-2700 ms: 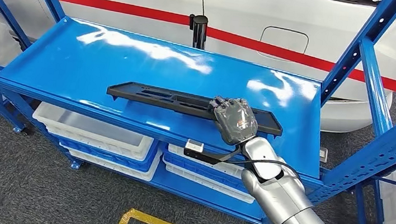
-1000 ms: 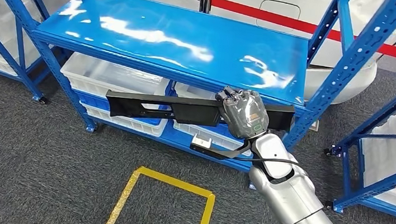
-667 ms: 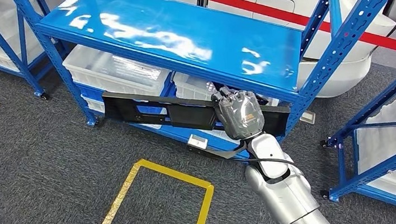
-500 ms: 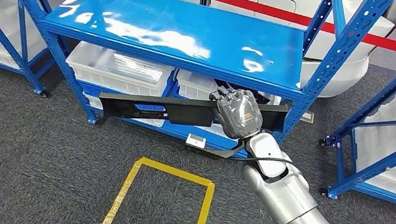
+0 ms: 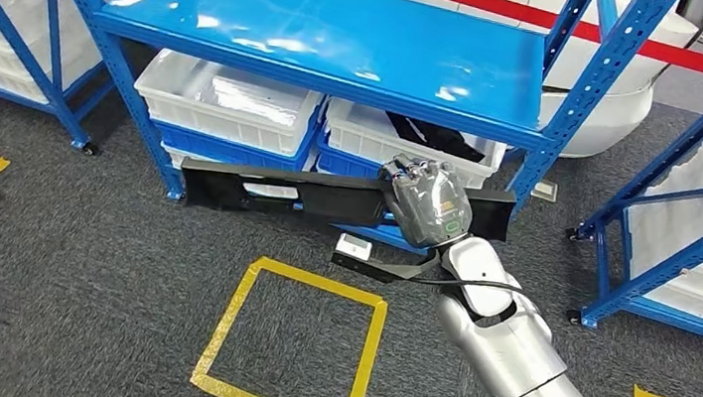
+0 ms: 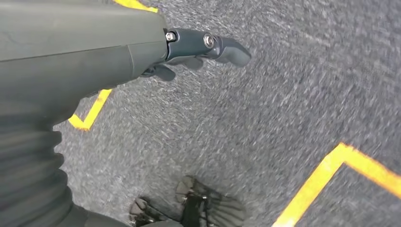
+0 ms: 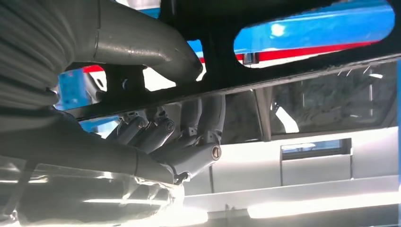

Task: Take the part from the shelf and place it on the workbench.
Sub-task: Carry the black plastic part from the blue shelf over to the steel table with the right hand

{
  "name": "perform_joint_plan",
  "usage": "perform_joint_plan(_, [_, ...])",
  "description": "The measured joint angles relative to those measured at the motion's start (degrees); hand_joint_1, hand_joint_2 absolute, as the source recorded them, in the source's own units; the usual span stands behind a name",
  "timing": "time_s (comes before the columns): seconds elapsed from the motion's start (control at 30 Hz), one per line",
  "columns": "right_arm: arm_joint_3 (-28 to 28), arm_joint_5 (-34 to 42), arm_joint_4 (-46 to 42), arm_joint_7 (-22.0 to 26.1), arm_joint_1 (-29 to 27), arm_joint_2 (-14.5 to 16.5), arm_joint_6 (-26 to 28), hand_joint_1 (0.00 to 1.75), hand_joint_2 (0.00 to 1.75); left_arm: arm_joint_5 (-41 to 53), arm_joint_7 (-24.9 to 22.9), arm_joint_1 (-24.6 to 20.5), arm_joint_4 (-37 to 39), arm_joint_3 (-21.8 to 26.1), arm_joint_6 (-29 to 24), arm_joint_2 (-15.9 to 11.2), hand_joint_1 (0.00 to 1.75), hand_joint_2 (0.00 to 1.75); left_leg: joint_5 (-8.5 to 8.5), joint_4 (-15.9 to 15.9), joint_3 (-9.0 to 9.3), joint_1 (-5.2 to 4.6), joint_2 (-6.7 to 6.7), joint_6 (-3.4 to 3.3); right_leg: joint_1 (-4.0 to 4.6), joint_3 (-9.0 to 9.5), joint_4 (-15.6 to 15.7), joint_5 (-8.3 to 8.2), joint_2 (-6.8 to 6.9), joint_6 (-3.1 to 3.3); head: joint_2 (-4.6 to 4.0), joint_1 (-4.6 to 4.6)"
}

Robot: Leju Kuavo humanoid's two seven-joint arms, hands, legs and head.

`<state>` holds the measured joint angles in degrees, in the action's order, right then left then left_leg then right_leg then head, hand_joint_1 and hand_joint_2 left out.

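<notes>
A long, flat black plastic part (image 5: 278, 190) hangs level in the air, gripped by the robot's right hand (image 5: 429, 203). The hand clasps it near one end, so most of the part reaches out past the fingers to the robot's left and a short stub sticks out on the other side. In the right wrist view the thick grey thumb (image 7: 156, 45) lies on one face of the dark bar (image 7: 302, 61) and the darker fingers (image 7: 189, 137) curl round the other, a firm clamping hold.

A few seconds ago the part lay on the shiny blue shelf (image 5: 346, 33) under the same hand. Now it is lifted clear and carried away: the shelf stands beyond the hand, well apart, and the whole scene has slid as the robot backed off. In the last half second the shelf has drawn a little farther off, and the grip looks unchanged. So the pick-up looks finished and the carry is under way; no workbench is visible yet.

Behind the part sit white bins (image 5: 228, 105) on the shelf's lower level. Below the hand is grey carpet with a yellow taped square (image 5: 291, 346).

The left hand (image 6: 198, 49) hangs over the floor, holding nothing, its fingers loosely extended.
</notes>
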<state>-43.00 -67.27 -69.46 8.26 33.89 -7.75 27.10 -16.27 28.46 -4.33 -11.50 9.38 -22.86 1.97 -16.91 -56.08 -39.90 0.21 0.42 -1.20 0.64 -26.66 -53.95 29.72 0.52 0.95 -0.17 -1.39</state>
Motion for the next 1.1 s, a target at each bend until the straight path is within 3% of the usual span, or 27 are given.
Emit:
perform_joint_plan(0.07, [0.2, 1.2, -0.3, 0.4, -0.1, 0.1, -0.6, 1.75, 1.75, 0.2, 0.0, 0.1, 0.0, 0.0, 0.0, -0.1, 0.00, 1.75, -1.54, -1.0, -0.54, 0.19, -0.21, 0.73, -0.93, -0.10, 0.7, -1.19, 0.00, 0.83, 0.00, 0.02])
perform_joint_plan(0.13, [0.4, 1.8, -0.6, 0.6, -0.2, 0.3, -0.8, 1.75, 1.75, 0.3, -0.1, 0.1, 0.0, 0.0, 0.0, -0.2, 0.00, 1.75, -6.40, -6.5, -2.30, 0.58, -0.49, 1.70, -1.39, -0.49, 0.9, -2.27, 0.05, 1.31, 0.00, -0.11])
perform_joint_plan(0.2, [0.4, 2.3, -0.8, 0.9, -0.7, 0.4, -1.1, 1.75, 1.75, 0.4, -0.2, 0.2, 0.0, 0.0, 0.0, -0.3, 0.00, 1.75, -10.39, -14.2, -4.27, 1.24, -0.55, 2.82, -1.55, -1.15, 0.8, -2.87, 0.10, 1.09, 0.00, -0.17])
perform_joint_plan(0.23, [0.5, 2.5, -0.9, 1.0, -0.9, 0.4, -1.3, 1.75, 1.75, 0.5, -0.2, 0.2, 0.0, 0.0, 0.0, -0.4, 0.00, 1.75, -10.85, -16.1, -4.32, 1.62, -0.51, 3.30, -1.69, -1.37, 0.7, -3.04, 0.12, 0.88, 0.00, -0.19])
perform_joint_plan(0.27, [0.5, 2.8, -0.9, 1.1, -1.2, 0.4, -1.4, 1.75, 1.75, 0.6, -0.3, 0.2, 0.0, 0.0, 0.0, -0.4, 0.00, 1.75, -10.30, -15.8, -3.26, 2.04, -0.44, 3.77, -1.92, -1.60, 0.5, -3.14, 0.14, 0.68, 0.00, -0.17])
perform_joint_plan(0.33, [0.6, 3.4, -1.2, 1.4, -1.6, 0.4, -1.3, 1.75, 1.75, 0.8, -0.5, 0.2, 0.0, 0.0, 0.1, -0.5, 0.00, 1.75, -7.97, -9.2, 1.51, 2.88, -0.18, 4.72, -2.40, -2.11, -0.4, -2.97, 0.12, 0.15, 0.00, -0.20])
perform_joint_plan(0.37, [0.7, 3.6, -1.5, 1.4, -1.6, 0.3, -1.3, 1.75, 1.75, 0.9, -0.5, 0.1, 0.0, 0.0, 0.1, -0.5, 0.00, 1.75, -7.19, -5.9, 3.77, 3.01, -0.25, 4.87, -2.43, -2.60, -1.0, -2.82, 0.06, -0.27, 0.00, -0.31])
perform_joint_plan(0.43, [1.0, 3.8, -1.9, 1.5, -1.7, 0.3, -1.3, 1.75, 1.75, 1.1, -0.7, 0.1, 0.0, 0.0, 0.2, -0.5, 0.00, 1.75, -7.15, -2.9, 5.51, 2.84, -0.51, 4.29, -2.11, -3.35, -1.8, -2.66, -0.06, -1.24, 0.00, -0.40])
perform_joint_plan(0.53, [1.3, 3.7, -2.3, 1.5, -1.9, 0.0, -1.3, 1.75, 1.75, 1.2, -0.9, 0.1, 0.0, 0.0, 0.3, -0.4, 0.00, 1.75, -7.07, -2.6, 4.86, 2.25, -0.69, 2.75, -1.57, -4.14, -2.2, -2.75, -0.13, -1.79, 0.00, -0.12])
perform_joint_plan(0.67, [1.3, -1.3, -2.8, 0.1, -2.2, -0.4, 0.3, 1.75, 1.75, 1.7, -1.2, 0.0, 0.0, 0.0, 0.3, -0.4, 0.00, 1.75, -6.48, -2.6, 4.04, 1.38, -0.77, 1.64, -1.94, -4.90, -1.9, -3.43, -0.04, -2.64, 0.00, 0.05])
perform_joint_plan(0.8, [1.3, -5.1, -3.0, -1.4, -2.5, -0.9, 1.9, 1.75, 1.75, 2.0, -1.5, 0.0, 0.0, 0.0, 0.4, -0.3, 0.00, 1.75, -6.06, -2.6, 3.46, 1.08, -0.73, 0.96, -2.18, -5.46, -1.8, -4.00, -0.05, -3.45, 0.00, 0.07])
perform_joint_plan(0.97, [1.5, -2.9, -3.0, -1.7, -3.1, -1.0, 1.8, 1.75, 1.75, 2.0, -1.6, 0.0, 0.0, 0.0, 0.5, -0.3, 0.00, 1.75, -5.76, -2.7, 3.17, 0.85, -0.68, 0.48, -2.32, -5.72, -1.7, -4.46, -0.04, -4.09, 0.00, 0.04])
perform_joint_plan(1.1, [2.2, -1.5, -3.6, -1.5, -3.3, -0.8, 1.3, 1.75, 1.75, 2.1, -1.5, 0.0, 0.0, 0.0, 0.5, -0.4, 0.00, 1.75, -5.08, -1.8, 3.37, 0.87, -0.43, -0.76, -2.81, -6.07, -1.8, -4.72, -0.09, -4.96, 0.00, 0.02])
